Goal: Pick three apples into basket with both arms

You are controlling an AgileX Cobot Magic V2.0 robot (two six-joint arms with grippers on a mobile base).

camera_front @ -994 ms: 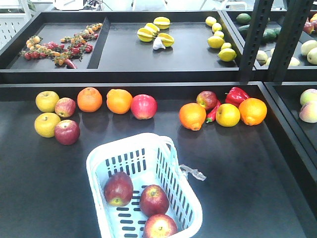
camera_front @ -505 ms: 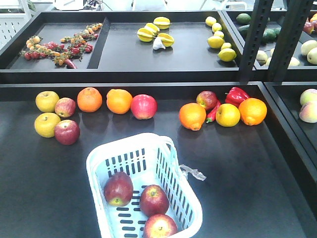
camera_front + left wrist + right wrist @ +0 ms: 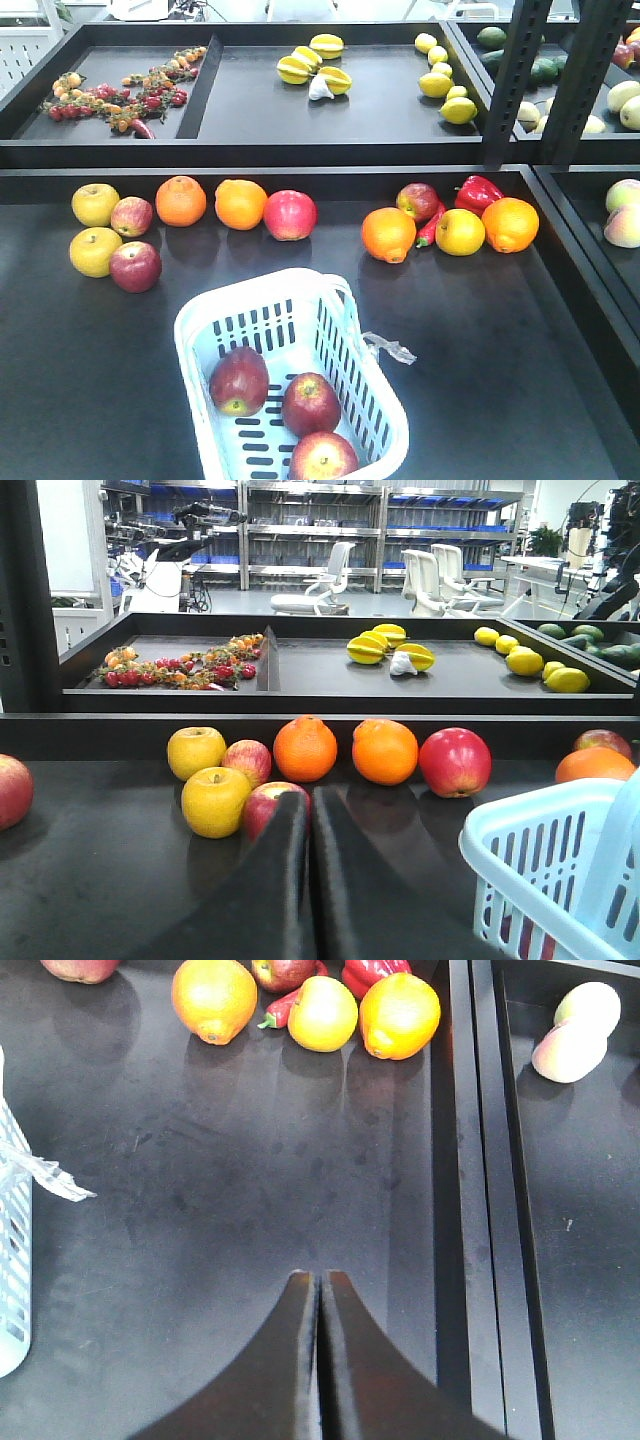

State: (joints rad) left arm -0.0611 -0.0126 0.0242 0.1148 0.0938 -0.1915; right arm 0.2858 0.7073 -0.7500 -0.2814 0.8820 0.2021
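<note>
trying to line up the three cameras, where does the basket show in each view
Front view: basket low and centre, three apples inside.
Left wrist view: only its corner, at the lower right edge.
Right wrist view: a sliver of slotted wall at the left edge.
Shared landmark: the clear film on the basket's side, also seen in the right wrist view; it does not show in the left wrist view.
</note>
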